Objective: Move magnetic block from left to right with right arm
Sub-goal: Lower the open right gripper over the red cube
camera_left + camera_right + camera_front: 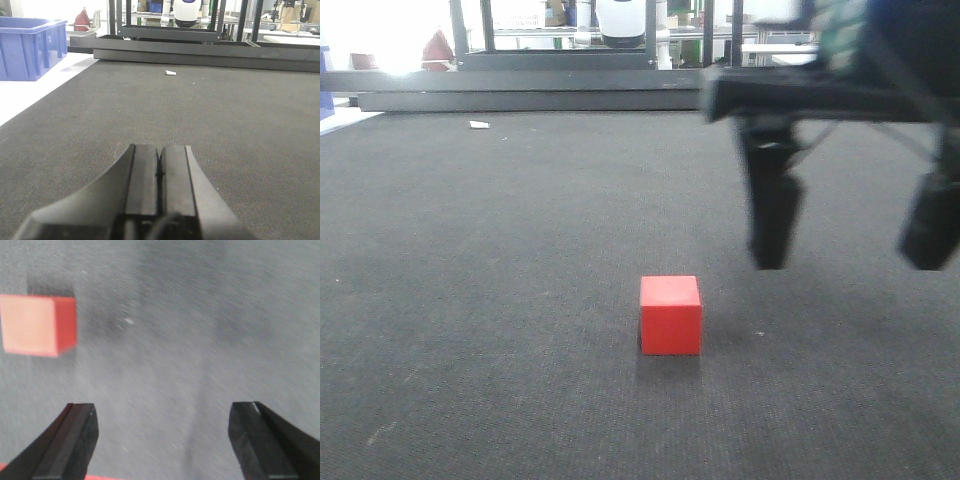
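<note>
The magnetic block (670,315), a plain bright-red cube, rests on the dark grey mat near the middle of the front view. In the right wrist view the block (37,325) lies at the upper left, outside the jaws. My right gripper (850,245) hangs blurred above the mat, up and to the right of the cube, with its two black fingers spread wide. From its own camera the right gripper (162,412) is open over bare mat. My left gripper (160,150) is shut, its pads pressed together, high over the mat with nothing held.
A blue plastic crate (30,47) stands on the white floor at the far left. A small white scrap (171,73) lies on the mat near its back edge. Black frame bars (520,90) and a white robot base (620,25) stand behind.
</note>
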Motion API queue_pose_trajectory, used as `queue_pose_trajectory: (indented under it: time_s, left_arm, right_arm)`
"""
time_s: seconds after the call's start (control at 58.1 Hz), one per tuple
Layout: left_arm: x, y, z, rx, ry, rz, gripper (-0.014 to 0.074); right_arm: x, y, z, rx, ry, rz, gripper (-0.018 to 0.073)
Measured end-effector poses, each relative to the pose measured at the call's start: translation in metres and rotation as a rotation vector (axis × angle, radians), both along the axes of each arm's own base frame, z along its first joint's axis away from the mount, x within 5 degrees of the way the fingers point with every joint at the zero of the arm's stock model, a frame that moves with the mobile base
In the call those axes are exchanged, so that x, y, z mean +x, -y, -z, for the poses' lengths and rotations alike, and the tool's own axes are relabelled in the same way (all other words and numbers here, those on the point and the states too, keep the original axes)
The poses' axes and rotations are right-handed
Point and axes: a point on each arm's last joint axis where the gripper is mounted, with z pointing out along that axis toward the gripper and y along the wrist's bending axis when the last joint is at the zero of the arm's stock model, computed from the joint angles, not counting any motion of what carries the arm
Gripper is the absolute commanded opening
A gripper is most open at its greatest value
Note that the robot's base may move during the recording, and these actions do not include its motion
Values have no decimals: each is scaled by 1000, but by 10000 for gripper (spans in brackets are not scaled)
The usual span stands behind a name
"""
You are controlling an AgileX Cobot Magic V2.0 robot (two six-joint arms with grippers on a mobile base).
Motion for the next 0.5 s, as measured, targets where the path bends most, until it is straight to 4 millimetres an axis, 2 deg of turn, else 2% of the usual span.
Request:
queue_pose_trajectory:
  time_s: [0.276,0.499]
  left_arm:
    - [0,0,0,0,0,0,-117]
    - [0,0,0,0,0,0,-117]
  right_arm:
    - [32,-44,1,12,-3,6,632]
    - [35,-66,18,-10,-37,-2,632]
